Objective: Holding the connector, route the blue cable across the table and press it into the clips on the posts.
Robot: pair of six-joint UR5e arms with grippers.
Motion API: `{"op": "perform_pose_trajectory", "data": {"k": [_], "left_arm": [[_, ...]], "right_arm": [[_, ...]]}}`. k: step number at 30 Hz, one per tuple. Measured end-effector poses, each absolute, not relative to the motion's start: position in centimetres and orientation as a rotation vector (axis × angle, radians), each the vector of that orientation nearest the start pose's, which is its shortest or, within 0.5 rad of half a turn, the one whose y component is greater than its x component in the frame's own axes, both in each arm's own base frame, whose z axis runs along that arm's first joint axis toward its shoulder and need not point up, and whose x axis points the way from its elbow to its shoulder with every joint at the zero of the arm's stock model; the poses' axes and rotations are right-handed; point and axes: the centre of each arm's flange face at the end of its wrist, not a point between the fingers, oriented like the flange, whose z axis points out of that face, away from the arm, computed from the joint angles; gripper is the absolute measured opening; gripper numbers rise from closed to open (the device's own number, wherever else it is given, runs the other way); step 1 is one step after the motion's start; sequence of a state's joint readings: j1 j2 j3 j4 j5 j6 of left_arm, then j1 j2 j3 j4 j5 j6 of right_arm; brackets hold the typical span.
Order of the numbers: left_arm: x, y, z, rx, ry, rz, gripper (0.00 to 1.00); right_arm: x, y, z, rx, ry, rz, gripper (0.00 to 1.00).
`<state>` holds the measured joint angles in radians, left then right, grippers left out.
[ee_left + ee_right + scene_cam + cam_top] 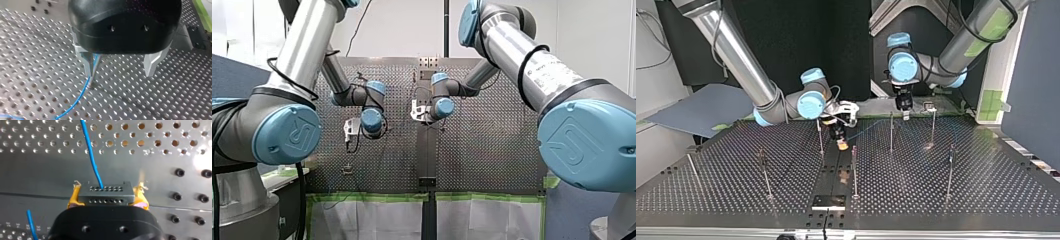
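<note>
My right gripper clamps the connector; my left gripper is spread wide, empty.
The blue cable leaves the connector; a joint cap shows a UR logo.

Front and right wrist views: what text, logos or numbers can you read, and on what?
"UR" logo: my left arm's blue joint cap.
Lettering on my right arm's silver tube: too blurred.
Small numbers on the table beside my right pincer, which holds the connector: too blurred.
</note>
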<state>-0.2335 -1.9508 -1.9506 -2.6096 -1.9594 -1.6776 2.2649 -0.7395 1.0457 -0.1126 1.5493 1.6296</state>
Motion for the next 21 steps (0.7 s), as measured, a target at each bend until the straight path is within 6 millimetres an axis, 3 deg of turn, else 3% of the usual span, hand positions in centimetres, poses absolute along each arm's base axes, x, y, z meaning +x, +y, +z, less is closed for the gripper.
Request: {"op": "perform_pose_trajectory", "data": {"k": [3,10,21], "left_arm": [[47.0,-21.5,17.7,-0.158,1.763,0.094,1.00],[45.4,-23.0,17.5,-0.123,1.777,0.071,1.00],[43.3,-27.1,17.7,-0.071,1.755,-0.020,1.00]], "right_arm": [[59.4,-50.0,21.0,-2.603,1.283,-2.187,0.00],[59.2,-49.7,20.1,-2.618,1.289,-2.154,0.00],[59.2,-49.6,19.9,-2.620,1.290,-2.147,0.00]]}}
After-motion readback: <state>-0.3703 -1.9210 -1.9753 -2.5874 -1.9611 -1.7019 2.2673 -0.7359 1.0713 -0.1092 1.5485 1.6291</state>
